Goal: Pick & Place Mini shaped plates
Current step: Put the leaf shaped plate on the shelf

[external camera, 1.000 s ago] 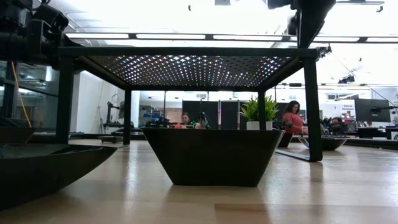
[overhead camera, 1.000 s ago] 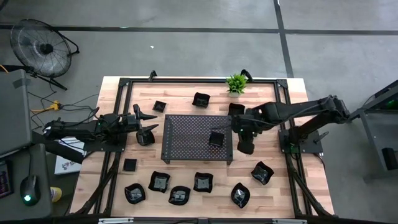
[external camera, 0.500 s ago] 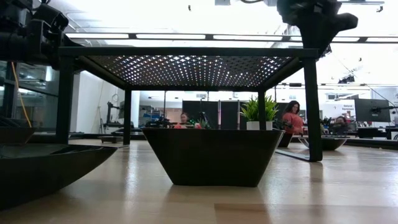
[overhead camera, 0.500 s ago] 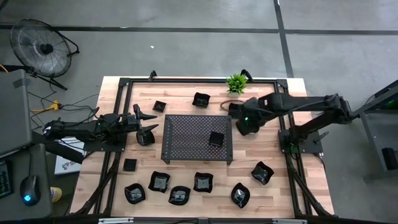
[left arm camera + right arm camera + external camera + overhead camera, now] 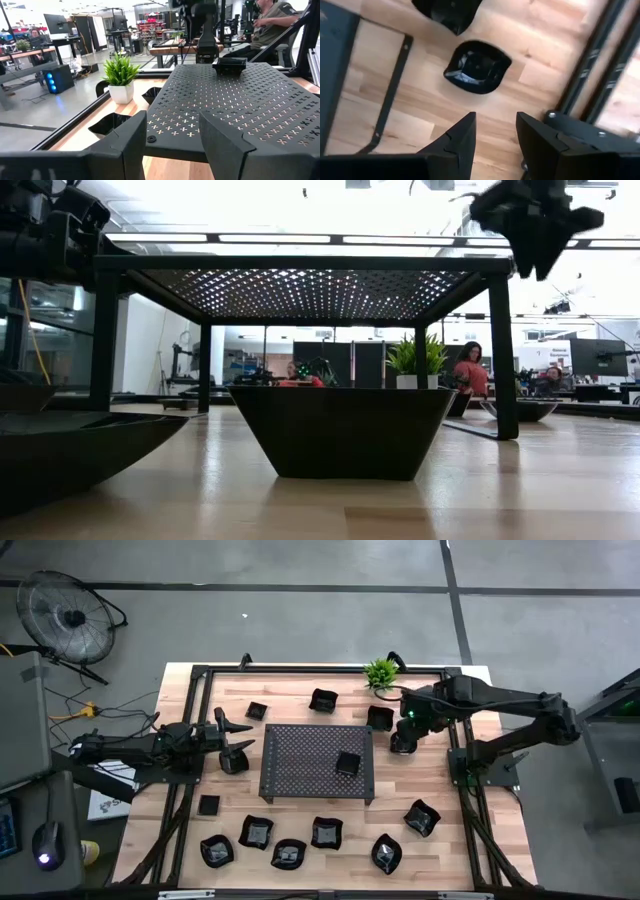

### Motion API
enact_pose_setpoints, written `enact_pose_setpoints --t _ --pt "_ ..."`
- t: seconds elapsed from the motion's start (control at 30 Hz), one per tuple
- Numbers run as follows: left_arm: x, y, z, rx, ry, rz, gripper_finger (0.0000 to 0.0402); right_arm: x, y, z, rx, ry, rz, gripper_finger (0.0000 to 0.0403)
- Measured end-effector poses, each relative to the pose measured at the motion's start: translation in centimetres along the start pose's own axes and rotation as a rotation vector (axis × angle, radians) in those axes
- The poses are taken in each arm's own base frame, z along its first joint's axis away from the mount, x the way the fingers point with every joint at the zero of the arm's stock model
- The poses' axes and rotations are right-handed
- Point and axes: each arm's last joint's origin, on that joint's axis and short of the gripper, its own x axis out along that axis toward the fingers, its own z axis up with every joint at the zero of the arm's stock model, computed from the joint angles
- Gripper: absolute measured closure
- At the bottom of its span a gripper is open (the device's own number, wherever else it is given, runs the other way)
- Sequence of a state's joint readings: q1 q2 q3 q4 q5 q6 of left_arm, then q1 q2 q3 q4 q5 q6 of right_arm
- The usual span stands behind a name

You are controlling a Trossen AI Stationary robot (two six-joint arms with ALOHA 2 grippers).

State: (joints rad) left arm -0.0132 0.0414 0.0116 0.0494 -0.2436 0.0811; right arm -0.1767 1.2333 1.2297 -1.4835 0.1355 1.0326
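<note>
The mini shaped plates (image 5: 322,833) lie scattered over the wooden table (image 5: 430,855), and neither gripper holds one. The right gripper (image 5: 401,741) hangs with its jaws spread and empty above the bare wood just off the right end of the perforated tray (image 5: 300,760); in its own wrist view the two dark fingers (image 5: 460,140) frame open tabletop, with a wavy-rimmed dish (image 5: 477,66) lying beyond them and the edge of another dish (image 5: 449,12) farther on. The left gripper (image 5: 236,746) waits at the tray's left end, jaws likewise parted around nothing, its fingers (image 5: 227,145) pointing across the tray's cross-punched top. One square plate (image 5: 348,763) sits on the tray near its right edge, seen also from the left wrist (image 5: 229,65). A row of plates runs along the near side of the table, from one at the left (image 5: 217,850) to one at the right (image 5: 421,817), with a small square one (image 5: 208,805) a little apart. More lie on the far side: (image 5: 256,711), (image 5: 322,700) and (image 5: 379,718) beside the small green plant (image 5: 381,673). At table level a dark dish (image 5: 342,430) stands in front of the raised tray (image 5: 300,280). People sit at desks in the room behind.
</note>
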Motion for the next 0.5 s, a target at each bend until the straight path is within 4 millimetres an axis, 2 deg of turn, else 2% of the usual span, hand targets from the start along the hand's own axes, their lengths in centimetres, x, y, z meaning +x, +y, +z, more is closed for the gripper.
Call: enact_pose_setpoints --t 0.23,0.5 --pt "0.0 0.0 0.0 0.0 0.0 0.0 0.0225 4.9 -0.6 -0.5 0.175 0.03 0.125 0.0268" --pt "0.0 0.0 0.0 0.0 -0.001 0.0 0.0225 9.4 -1.9 -0.9 0.336 0.094 0.069 0.0268"
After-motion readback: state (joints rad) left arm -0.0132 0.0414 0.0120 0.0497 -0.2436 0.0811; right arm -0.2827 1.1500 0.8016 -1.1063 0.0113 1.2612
